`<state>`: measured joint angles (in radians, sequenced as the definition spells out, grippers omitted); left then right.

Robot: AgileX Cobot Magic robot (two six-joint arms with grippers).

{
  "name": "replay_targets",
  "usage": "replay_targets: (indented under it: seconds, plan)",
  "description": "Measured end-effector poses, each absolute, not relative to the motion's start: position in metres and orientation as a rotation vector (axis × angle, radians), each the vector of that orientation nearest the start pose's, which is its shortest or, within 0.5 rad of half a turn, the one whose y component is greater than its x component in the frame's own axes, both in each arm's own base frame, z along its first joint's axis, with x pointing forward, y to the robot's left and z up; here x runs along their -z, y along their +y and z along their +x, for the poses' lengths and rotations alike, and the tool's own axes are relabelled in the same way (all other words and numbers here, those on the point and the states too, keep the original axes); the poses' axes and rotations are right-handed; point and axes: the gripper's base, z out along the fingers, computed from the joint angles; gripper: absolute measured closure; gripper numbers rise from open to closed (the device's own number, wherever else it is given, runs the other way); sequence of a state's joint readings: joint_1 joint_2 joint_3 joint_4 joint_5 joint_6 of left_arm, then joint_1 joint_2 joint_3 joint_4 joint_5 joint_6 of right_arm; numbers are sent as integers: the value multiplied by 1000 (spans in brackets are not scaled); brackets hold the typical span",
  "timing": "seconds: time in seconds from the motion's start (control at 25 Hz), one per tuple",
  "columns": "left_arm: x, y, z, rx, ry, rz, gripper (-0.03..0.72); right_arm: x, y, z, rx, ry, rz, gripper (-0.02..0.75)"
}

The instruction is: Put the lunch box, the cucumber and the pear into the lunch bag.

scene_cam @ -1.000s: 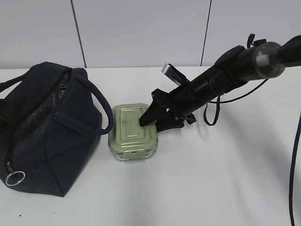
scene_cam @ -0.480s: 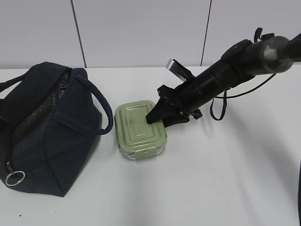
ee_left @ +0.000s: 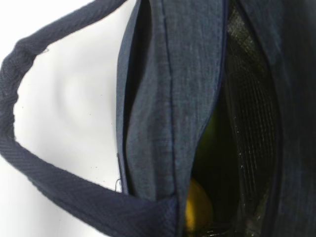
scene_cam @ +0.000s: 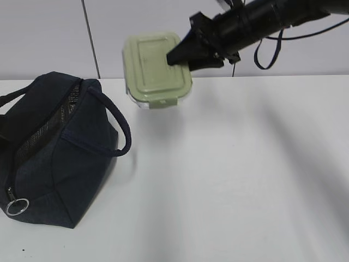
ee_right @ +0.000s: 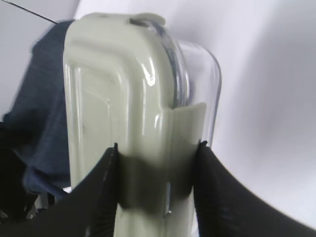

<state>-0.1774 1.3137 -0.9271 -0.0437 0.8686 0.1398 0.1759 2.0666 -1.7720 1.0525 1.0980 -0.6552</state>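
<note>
My right gripper (scene_cam: 177, 57) is shut on the lunch box (scene_cam: 155, 68), a clear glass container with a sage-green lid, and holds it tilted in the air above the table's back edge, up and to the right of the lunch bag (scene_cam: 60, 158). In the right wrist view the black fingers (ee_right: 98, 187) clamp the lunch box (ee_right: 123, 113) from both sides, with the bag (ee_right: 44, 113) beyond. The left wrist view looks into the open bag (ee_left: 163, 98): the yellow pear (ee_left: 198, 210) lies inside, and a dim green shape (ee_left: 211, 136) above it looks like the cucumber. The left gripper's fingers do not show.
The bag's rope handle (scene_cam: 117, 117) loops out to its right, and its silver zip ring (scene_cam: 17, 207) hangs at the front left. The white table (scene_cam: 234, 174) stretches right of the bag. A black cable (scene_cam: 267, 49) hangs from the right arm.
My right gripper has lifted the lunch box off the table, from beside the bag up to well above it. The bag has not moved.
</note>
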Motion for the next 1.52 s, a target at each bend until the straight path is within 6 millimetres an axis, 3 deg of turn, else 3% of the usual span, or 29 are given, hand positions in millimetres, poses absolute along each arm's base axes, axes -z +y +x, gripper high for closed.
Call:
replay_targets:
  seconds: [0.16,0.28,0.48,0.6,0.84,1.2,1.32,1.52]
  plan:
    - [-270,-47,243,65,2703,402,707,-312,185,423,-1259,2233,-613,441]
    - [-270,-48,244,80,2694,392,707,-323,221,410,-1283,2180,-688,442]
    - [-271,-51,245,130,2683,362,707,-324,271,387,-1309,2140,-763,442]
    - [-271,-52,246,176,2675,324,707,-311,285,385,-1338,2170,-756,442]
    - [-273,-55,248,219,2645,292,707,-274,283,395,-1168,2364,-756,442]
    - [-286,-61,248,331,2541,208,707,-253,265,398,-830,2585,-748,442]
    - [-286,-68,247,350,2532,231,707,-243,268,401,-852,2616,-718,444]
    - [-287,-83,242,374,2526,308,707,-220,285,403,-1124,2572,-704,447]
